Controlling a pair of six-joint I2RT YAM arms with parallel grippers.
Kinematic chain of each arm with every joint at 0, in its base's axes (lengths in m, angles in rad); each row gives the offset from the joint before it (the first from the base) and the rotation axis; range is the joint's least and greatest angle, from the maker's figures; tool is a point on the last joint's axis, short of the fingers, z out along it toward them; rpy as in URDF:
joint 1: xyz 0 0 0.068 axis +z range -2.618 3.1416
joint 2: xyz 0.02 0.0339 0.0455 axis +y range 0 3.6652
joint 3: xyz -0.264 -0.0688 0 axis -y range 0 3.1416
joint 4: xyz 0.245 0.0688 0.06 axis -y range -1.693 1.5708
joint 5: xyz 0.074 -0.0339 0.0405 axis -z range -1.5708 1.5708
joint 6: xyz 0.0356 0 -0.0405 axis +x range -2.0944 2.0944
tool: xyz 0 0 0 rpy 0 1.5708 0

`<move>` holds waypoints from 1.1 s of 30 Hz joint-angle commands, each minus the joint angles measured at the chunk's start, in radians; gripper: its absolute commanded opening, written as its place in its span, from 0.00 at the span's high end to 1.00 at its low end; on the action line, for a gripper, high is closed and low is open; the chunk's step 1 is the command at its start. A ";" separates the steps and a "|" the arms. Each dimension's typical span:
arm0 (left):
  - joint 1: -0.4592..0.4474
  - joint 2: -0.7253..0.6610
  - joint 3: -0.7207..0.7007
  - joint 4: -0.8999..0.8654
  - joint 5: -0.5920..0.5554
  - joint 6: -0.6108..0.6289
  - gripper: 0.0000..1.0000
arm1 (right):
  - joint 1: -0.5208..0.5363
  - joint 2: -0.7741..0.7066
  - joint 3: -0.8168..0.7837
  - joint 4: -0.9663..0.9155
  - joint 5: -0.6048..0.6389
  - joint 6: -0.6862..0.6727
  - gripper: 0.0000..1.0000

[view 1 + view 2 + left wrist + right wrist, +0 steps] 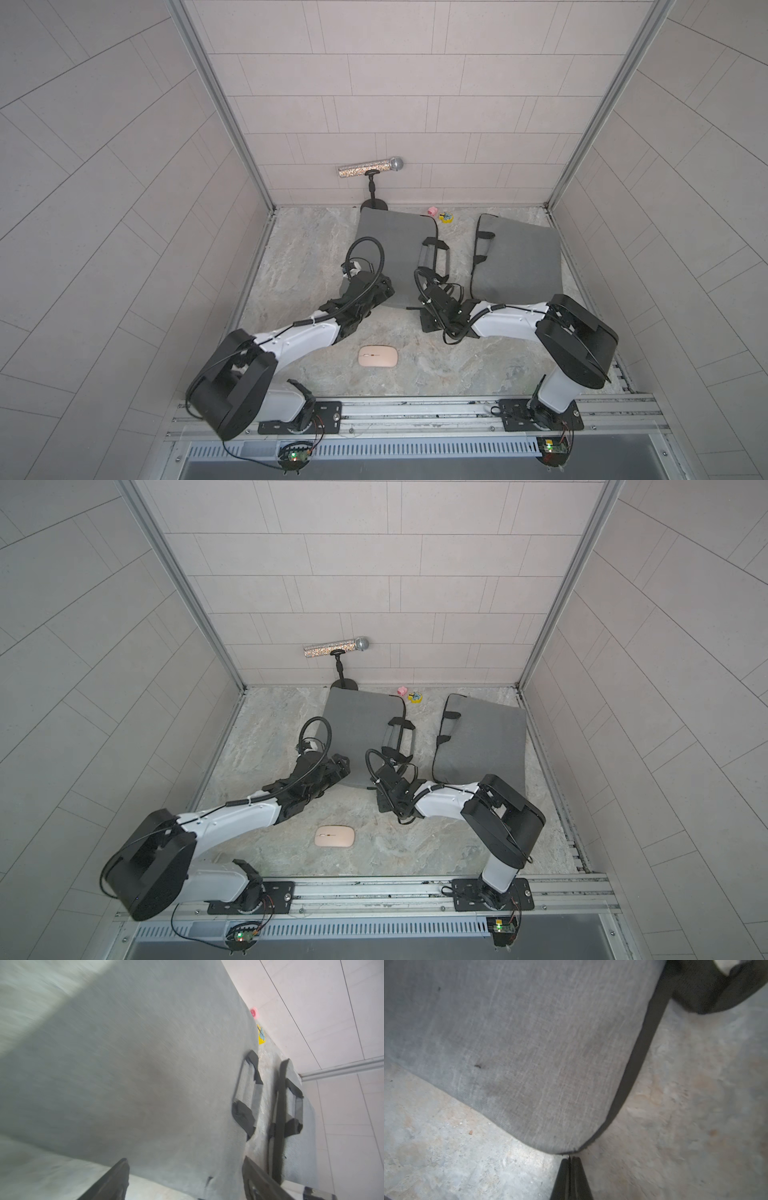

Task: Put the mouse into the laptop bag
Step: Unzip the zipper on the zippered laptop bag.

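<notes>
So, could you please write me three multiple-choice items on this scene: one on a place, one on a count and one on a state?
1. Where is the mouse?
A) inside a bag
B) in a gripper
C) on the bare table, nearer the arm bases than the bags

2. How many grey laptop bags are there?
A) one
B) two
C) three

3. How is the right gripper?
A) shut
B) wide open
C) clamped on the mouse

1 C: it lies alone on the table.
2 B: both top views show two.
3 A: its wrist view shows it closed tight.
</notes>
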 commanded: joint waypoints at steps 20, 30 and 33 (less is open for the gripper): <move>0.462 0.237 -0.075 0.227 0.520 0.184 0.22 | -0.003 0.005 -0.011 -0.038 0.022 0.015 1.00; 0.426 0.215 -0.135 0.293 0.513 0.142 0.44 | 0.044 0.068 0.087 -0.051 -0.005 0.016 1.00; 0.402 0.198 -0.148 0.292 0.505 0.135 0.56 | 0.083 0.104 0.146 -0.070 0.006 0.020 1.00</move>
